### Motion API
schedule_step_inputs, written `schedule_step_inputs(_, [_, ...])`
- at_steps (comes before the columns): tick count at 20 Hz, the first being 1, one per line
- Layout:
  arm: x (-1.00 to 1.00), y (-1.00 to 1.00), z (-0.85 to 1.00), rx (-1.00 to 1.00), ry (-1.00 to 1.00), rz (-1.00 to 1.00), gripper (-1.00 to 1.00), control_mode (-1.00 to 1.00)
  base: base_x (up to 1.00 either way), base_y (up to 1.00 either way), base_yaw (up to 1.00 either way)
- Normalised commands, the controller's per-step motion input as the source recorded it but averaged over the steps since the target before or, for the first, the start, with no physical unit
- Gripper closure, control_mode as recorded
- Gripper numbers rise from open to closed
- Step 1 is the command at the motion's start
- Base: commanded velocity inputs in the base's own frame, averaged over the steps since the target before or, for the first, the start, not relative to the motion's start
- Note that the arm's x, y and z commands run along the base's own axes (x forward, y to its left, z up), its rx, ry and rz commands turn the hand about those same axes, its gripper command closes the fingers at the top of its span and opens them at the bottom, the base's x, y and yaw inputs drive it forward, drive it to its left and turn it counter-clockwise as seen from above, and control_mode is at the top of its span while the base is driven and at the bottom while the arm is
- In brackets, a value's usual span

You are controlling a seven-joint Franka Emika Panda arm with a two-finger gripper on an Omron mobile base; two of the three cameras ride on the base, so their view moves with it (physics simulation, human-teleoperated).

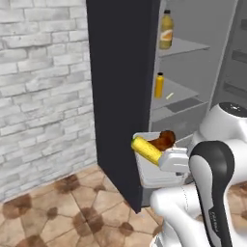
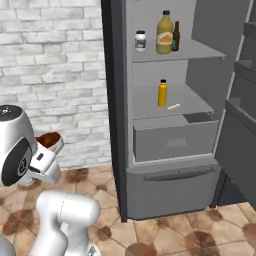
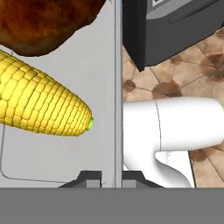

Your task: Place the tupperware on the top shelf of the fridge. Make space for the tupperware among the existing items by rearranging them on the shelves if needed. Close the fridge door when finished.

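The tupperware (image 1: 150,170) is a translucent-white tub with a yellow corn cob (image 1: 146,149) and brown meat (image 1: 164,140) in it. It hangs low, in front of the fridge's dark side panel (image 1: 120,87). My gripper (image 3: 111,178) is shut on its side wall (image 3: 117,87), one fingertip on each face. The fridge (image 2: 170,100) stands open. Its top shelf (image 2: 200,51) carries a white jar (image 2: 140,40), a big orange juice bottle (image 2: 165,32) and a slim brown bottle (image 2: 176,36). The open fridge door (image 2: 240,145) stands at the right.
A small orange bottle (image 2: 162,93) and a pale stick (image 2: 173,106) lie on the lower shelf, above a grey drawer (image 2: 175,141). A white brick wall (image 2: 55,75) is left of the fridge. Brown tiled floor (image 2: 165,235) lies below.
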Motion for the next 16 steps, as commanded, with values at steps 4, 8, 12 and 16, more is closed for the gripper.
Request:
schedule_step_inputs(4, [0.0, 0.0, 0.0, 0.0, 0.0, 0.0, 1.0, 1.0, 0.61, -0.69, -0.53])
schedule_step_inputs(8, [0.0, 0.0, 0.0, 0.0, 0.0, 0.0, 1.0, 1.0, 1.0, -0.48, -0.25])
schedule_step_inputs(12, [0.0, 0.0, 0.0, 0.0, 0.0, 0.0, 1.0, 1.0, 1.0, -0.58, -0.12])
schedule_step_inputs(16, [0.0, 0.0, 0.0, 0.0, 0.0, 0.0, 1.0, 1.0, 1.0, -0.51, 0.0])
